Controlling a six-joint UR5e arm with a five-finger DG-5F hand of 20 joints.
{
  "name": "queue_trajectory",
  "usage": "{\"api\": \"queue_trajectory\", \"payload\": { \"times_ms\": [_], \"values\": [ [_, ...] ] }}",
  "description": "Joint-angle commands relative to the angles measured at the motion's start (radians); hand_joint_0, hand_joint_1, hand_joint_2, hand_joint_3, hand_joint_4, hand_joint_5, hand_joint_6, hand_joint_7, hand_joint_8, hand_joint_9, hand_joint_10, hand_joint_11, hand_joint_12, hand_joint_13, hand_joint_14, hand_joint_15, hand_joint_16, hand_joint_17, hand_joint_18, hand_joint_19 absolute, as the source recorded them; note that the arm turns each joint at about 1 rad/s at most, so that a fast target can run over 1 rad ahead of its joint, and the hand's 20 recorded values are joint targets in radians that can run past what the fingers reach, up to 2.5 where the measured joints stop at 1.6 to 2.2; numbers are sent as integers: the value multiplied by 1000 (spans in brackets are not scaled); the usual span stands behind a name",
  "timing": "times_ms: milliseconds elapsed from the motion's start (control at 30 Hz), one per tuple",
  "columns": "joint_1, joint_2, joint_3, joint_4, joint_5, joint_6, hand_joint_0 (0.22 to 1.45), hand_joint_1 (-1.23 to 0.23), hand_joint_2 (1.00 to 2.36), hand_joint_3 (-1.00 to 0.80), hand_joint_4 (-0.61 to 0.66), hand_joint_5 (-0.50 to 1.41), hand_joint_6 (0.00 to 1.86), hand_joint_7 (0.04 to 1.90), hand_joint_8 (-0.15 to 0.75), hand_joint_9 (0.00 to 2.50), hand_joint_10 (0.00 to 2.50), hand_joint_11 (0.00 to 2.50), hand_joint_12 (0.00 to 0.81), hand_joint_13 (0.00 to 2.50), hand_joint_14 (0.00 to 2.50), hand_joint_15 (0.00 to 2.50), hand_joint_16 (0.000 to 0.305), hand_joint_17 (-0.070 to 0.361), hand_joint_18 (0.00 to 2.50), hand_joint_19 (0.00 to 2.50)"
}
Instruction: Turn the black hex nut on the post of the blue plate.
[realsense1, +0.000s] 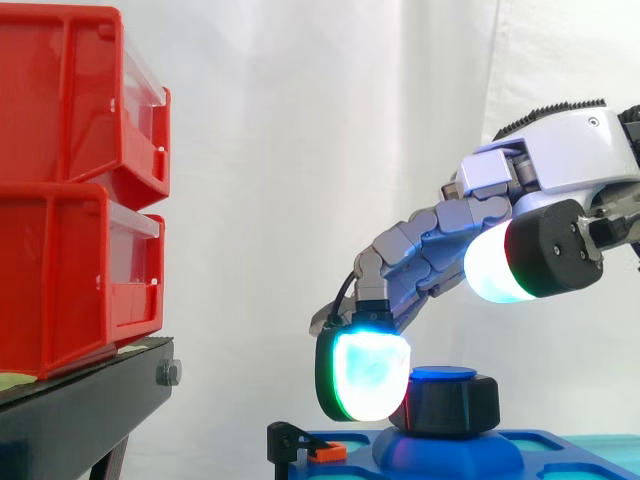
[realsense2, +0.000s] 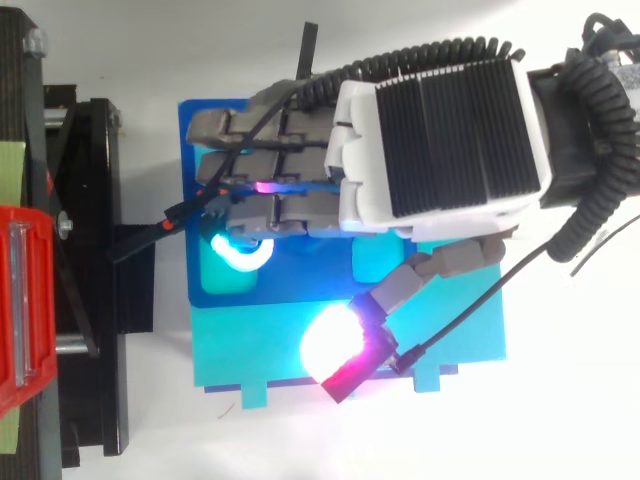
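Your hand is what lies nearest the overhead camera, its ribbed back covering only part of the blue plate. From the side, the thumb is the nearest part. It is lifted high and well apart from the work, and its pad glows white and cyan.

The fingers curl down and over the black hex nut. One cyan-green fingertip hangs at the nut's left side, overlapping it from the side camera. You cannot tell from here whether that pad presses the nut or sits just in front of it. The thumb takes no part, so this is a hook over the nut and not a pinch.

The nut stands upright on a raised hump of the blue plate, set back from the plate's left edge. The blue top of the post shows above it. From overhead the fingers hide the nut.

At the plate's left edge sits a small black clip with an orange tip. The plate rests on a cyan tray, which juts out past its near edge.

Well apart to the left, two red bins are stacked on the black stand, in front of the white curtain.
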Motion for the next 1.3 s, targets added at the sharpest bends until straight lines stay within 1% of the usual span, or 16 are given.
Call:
{"api": "queue_trajectory", "payload": {
  "times_ms": [0,233,400,433,500,533,700,967,1267],
  "values": [
    [-9,1,0,0,-13,-3,490,-248,1000,-500,327,-149,504,970,276,398,0,0,355,264,0,16,54,121,331,374],
    [-18,1,0,4,-19,-10,491,-248,1000,-500,321,-149,504,971,276,401,0,0,354,265,0,23,54,121,330,374],
    [-26,-1,-9,9,-35,-14,491,-247,1000,-500,320,-149,504,970,277,399,0,0,355,265,0,24,54,121,330,375],
    [-29,1,-26,24,-38,-14,491,-247,1000,-500,323,-149,504,968,276,400,0,0,355,266,0,17,54,121,334,374],
    [-32,-1,-43,55,-42,-13,491,-247,1000,-500,325,-149,504,967,277,400,0,0,354,266,0,20,54,121,330,375],
    [-35,1,-61,98,-53,-13,490,-247,1000,-500,326,-149,504,968,277,401,0,0,355,265,0,20,54,121,330,374],
    [-41,1,-61,112,-58,-14,491,-248,1000,-500,325,-150,504,967,277,401,0,0,355,266,0,20,54,120,333,374],
    [-41,1,-63,113,-58,-17,491,-248,1000,-500,321,-150,504,961,277,400,0,0,354,267,0,13,54,121,335,374],
    [-49,1,-61,115,-61,-25,491,-247,1000,-500,327,-150,504,965,277,401,0,0,354,267,0,17,54,121,336,374]
  ]
}}
